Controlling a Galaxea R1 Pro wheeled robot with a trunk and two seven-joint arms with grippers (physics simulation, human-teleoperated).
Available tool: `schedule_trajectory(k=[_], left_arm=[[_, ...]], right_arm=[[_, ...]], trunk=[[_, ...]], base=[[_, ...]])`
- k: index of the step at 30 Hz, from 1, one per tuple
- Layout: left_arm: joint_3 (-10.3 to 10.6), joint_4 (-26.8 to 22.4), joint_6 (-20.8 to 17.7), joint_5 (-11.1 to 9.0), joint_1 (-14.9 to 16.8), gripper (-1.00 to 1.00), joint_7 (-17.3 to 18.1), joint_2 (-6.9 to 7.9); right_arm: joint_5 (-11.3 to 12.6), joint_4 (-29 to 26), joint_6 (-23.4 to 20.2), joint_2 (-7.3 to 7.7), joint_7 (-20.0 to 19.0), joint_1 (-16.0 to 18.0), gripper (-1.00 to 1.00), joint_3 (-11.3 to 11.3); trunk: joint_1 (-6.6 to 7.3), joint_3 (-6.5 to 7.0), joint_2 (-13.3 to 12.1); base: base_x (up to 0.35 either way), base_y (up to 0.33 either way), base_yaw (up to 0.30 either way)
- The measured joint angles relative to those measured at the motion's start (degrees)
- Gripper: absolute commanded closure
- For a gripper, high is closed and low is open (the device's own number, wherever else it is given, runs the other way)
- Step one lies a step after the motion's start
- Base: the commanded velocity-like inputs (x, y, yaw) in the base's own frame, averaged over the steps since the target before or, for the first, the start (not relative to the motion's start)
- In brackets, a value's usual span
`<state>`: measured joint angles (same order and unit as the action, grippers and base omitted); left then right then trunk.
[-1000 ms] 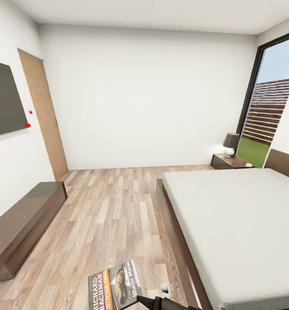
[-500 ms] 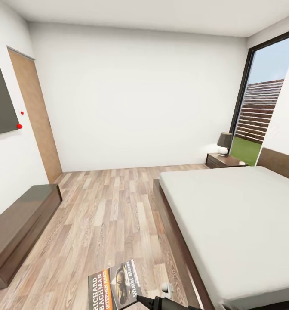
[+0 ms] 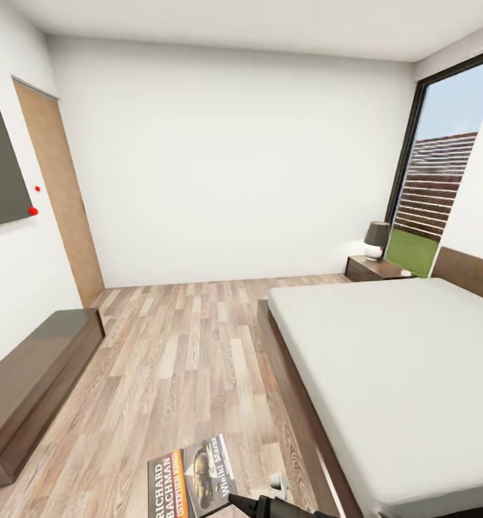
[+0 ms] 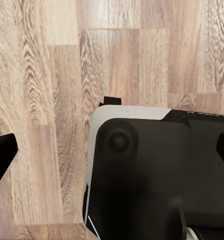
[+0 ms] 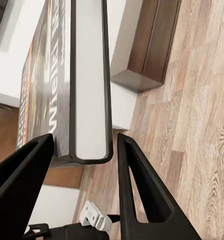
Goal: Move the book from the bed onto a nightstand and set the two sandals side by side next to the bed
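The right end effector (image 5: 84, 150) is clamped on the book (image 3: 191, 478), one finger on each cover. The book's long side points away from the fingers. The nightstand (image 3: 376, 269) with the lamp (image 3: 376, 239) is far ahead and to the right, past the bed (image 3: 399, 360). The right arm has the book, so it should reach. I cannot tell if the left end effector is apart or together.
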<state>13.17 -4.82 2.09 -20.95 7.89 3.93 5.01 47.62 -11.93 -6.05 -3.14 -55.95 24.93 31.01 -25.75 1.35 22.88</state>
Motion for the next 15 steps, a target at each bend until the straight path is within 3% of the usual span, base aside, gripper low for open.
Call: schedule_trajectory(k=[15], left_arm=[[0.06,0.0,0.0,0.0,0.0,-1.0,0.0,-0.02]], right_arm=[[-0.04,-0.03,0.0,-0.03,0.15,0.0,1.0,0.09]], trunk=[[0.02,0.0,0.0]], base=[[0.232,0.224,0.0]])
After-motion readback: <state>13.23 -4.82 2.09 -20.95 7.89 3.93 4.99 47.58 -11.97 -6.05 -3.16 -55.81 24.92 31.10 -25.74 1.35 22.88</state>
